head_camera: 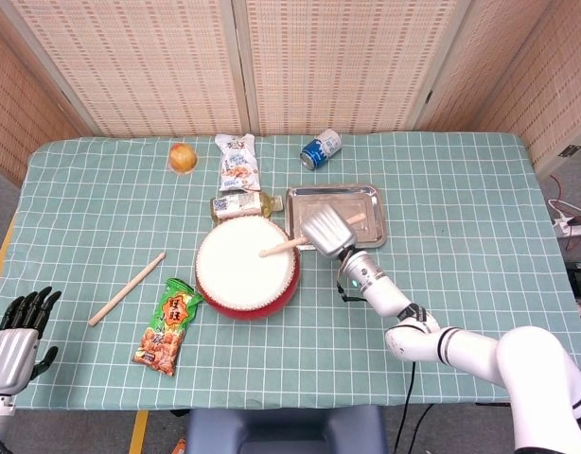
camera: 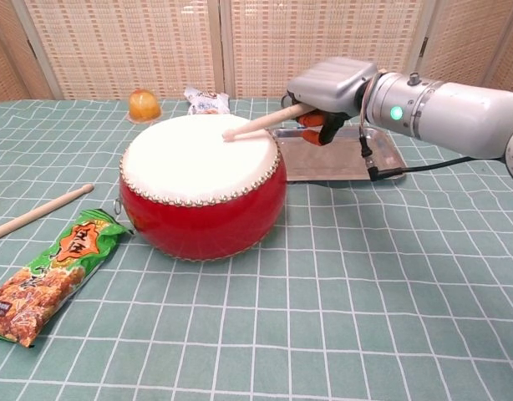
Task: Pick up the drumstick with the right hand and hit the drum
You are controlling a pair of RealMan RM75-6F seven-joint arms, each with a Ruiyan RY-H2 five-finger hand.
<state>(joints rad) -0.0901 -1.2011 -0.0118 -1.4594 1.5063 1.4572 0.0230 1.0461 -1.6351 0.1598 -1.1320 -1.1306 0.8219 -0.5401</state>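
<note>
Chest view shows the right hand [camera: 330, 90] gripping the drumstick [camera: 258, 124] partway along its length, the shaft angled down so the tip meets, or nearly meets, the white skin of the drum [camera: 201, 185]; contact cannot be confirmed from this angle. The tilt suits a strike: the hand stays beside the drum rim, above the metal tray [camera: 383, 163], while only the tip reaches over the head. Finger placement around the shaft is hidden under the hand's housing. A second stick [head_camera: 128, 288] lies unused on the cloth (well left of the drum). The left hand [head_camera: 14, 340] rests at the table's near corner, empty with fingers apart, partly cut off by the frame edge.
</note>
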